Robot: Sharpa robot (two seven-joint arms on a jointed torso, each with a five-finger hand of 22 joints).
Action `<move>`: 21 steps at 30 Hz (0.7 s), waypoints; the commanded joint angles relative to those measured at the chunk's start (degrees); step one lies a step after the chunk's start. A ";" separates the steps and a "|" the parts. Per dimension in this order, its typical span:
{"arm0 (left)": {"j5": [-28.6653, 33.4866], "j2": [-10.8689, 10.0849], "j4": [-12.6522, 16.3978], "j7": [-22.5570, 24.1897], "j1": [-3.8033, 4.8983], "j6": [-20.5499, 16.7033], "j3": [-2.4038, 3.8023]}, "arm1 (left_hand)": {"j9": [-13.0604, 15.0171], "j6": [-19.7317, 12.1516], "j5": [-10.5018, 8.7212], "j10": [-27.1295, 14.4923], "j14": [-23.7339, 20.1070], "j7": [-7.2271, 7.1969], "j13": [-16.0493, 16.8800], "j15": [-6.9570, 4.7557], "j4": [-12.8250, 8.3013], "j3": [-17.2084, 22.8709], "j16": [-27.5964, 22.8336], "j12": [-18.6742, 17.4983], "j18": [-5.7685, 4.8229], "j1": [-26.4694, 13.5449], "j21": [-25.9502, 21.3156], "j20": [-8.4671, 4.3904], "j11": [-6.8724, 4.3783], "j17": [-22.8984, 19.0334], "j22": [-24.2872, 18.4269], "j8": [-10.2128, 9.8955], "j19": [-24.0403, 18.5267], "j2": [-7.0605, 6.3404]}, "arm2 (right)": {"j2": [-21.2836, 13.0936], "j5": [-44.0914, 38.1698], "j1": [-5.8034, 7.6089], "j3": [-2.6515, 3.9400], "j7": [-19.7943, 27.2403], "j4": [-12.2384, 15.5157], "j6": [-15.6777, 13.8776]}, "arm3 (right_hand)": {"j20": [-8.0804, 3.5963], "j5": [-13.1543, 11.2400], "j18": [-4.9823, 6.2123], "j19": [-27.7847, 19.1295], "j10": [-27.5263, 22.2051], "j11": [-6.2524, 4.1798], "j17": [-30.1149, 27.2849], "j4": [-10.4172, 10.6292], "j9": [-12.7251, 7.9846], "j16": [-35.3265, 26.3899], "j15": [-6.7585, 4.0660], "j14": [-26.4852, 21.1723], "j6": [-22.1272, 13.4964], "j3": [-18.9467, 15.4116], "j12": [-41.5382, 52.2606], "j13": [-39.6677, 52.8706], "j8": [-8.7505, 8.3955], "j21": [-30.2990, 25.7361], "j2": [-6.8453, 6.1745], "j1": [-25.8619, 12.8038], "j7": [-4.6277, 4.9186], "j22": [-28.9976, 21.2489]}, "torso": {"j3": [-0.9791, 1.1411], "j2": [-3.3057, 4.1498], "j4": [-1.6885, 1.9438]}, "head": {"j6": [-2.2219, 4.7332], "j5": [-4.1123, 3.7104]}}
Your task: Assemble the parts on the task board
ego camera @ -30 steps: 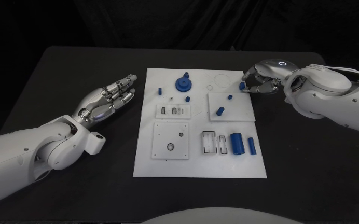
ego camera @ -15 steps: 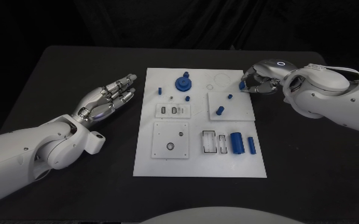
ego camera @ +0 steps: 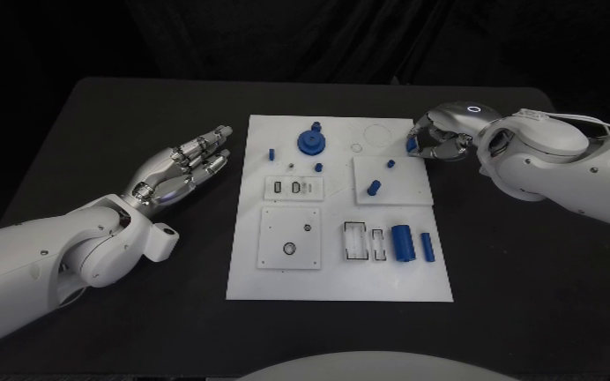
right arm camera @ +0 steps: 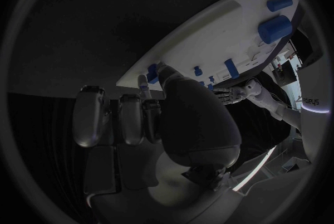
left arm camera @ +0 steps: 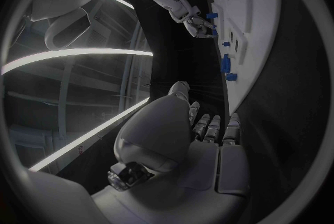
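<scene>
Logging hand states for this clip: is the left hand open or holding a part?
Open. The left hand lies beside the task board with fingers extended and apart, nothing in them.

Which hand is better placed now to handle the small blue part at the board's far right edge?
Probably the right hand: its fingers are at that small blue part. The left hand lies open beside the task board, touching nothing.

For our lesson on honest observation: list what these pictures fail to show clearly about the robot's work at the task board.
1. Whether the right hand truly pinches the small blue part: in the head view the fingers cover the contact; in the right wrist view the part shows between thumb and fingertip, but whether both press on it is unclear.
2. The task board's recess shapes: too small in the head view.
3. The left hand's palm side: turned away.
</scene>
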 commanded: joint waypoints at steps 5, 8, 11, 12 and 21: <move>-0.03 0.11 0.02 6.51 -0.01 0.66 0.03 | 0.03 -0.38 -0.01 0.05 -0.12 -0.01 0.07 0.30 -0.03 0.44 -0.21 0.18 1.06 -0.30 0.18 0.41 0.55 -0.09 0.07 -0.16 -0.02 -0.16 | 0.16 -0.19 -0.22 0.01 -0.68 -0.20 0.23 | -0.08 0.85 0.45 -0.32 4.77 -0.10 7.31 0.09 0.29 -0.31 -0.27 3.76 0.79 -0.19 -0.27 13.82 0.44 -0.42 0.53 0.51 -0.21 6.79 | 0.00 0.01 0.04 | -0.05 -0.02; -0.03 0.12 0.01 6.46 -0.01 0.68 0.03 | 0.03 -0.38 -0.03 0.03 -0.12 0.00 0.07 0.29 -0.02 0.45 -0.21 0.17 1.06 -0.32 0.18 0.41 0.58 -0.09 0.07 -0.16 -0.02 -0.16 | 0.19 -0.19 -0.23 0.01 -0.61 -0.23 -0.02 | -0.13 1.24 0.44 -0.28 4.78 -0.20 7.33 0.17 0.52 -0.30 -0.34 3.78 1.31 -0.14 -0.26 13.84 0.64 -0.42 0.78 0.57 -0.34 6.84 | 0.02 0.02 0.06 | -0.07 0.01; -0.03 0.12 0.00 6.42 -0.01 0.69 0.03 | 0.03 -0.38 -0.03 0.03 -0.12 0.00 0.07 0.29 -0.02 0.45 -0.21 0.17 1.06 -0.32 0.18 0.41 0.58 -0.09 0.07 -0.16 -0.02 -0.16 | 0.24 -0.19 -0.23 0.01 -0.42 -0.26 -0.36 | -0.30 1.89 0.46 -0.26 4.84 -0.52 7.38 0.35 1.17 -0.26 -0.57 3.82 3.00 -0.03 -0.21 13.90 1.34 -0.53 1.27 0.65 -0.73 6.86 | 0.02 0.02 0.04 | -0.07 0.04; -0.03 0.12 0.00 6.41 -0.01 0.68 0.03 | 0.03 -0.38 -0.03 0.03 -0.12 0.00 0.07 0.29 -0.02 0.45 -0.21 0.17 1.06 -0.32 0.18 0.41 0.58 -0.09 0.07 -0.16 -0.02 -0.16 | 0.27 -0.19 -0.24 0.01 -0.31 -0.28 -0.55 | -0.36 2.19 0.45 -0.22 4.85 -0.56 7.39 0.52 1.35 -0.26 -0.62 3.83 3.38 0.00 -0.20 13.91 1.47 -0.51 1.52 0.53 -0.76 6.90 | 0.01 0.02 0.03 | -0.07 0.08; -0.03 0.12 0.00 6.16 -0.02 0.19 0.03 | 0.02 -0.42 -0.09 0.05 -0.12 0.04 0.07 0.31 0.03 0.44 -0.21 0.18 1.05 -0.40 0.17 0.45 0.66 -0.09 0.06 -0.16 -0.03 -0.19 | 0.58 -0.19 -0.25 0.01 0.55 -0.40 -2.14 | -0.76 4.15 0.44 -0.11 5.03 -1.20 7.51 0.73 2.32 -0.17 -1.10 3.89 5.33 0.44 -0.05 14.09 2.12 -0.55 2.67 0.66 -1.63 7.04 | -0.01 0.00 0.03 | -0.14 0.15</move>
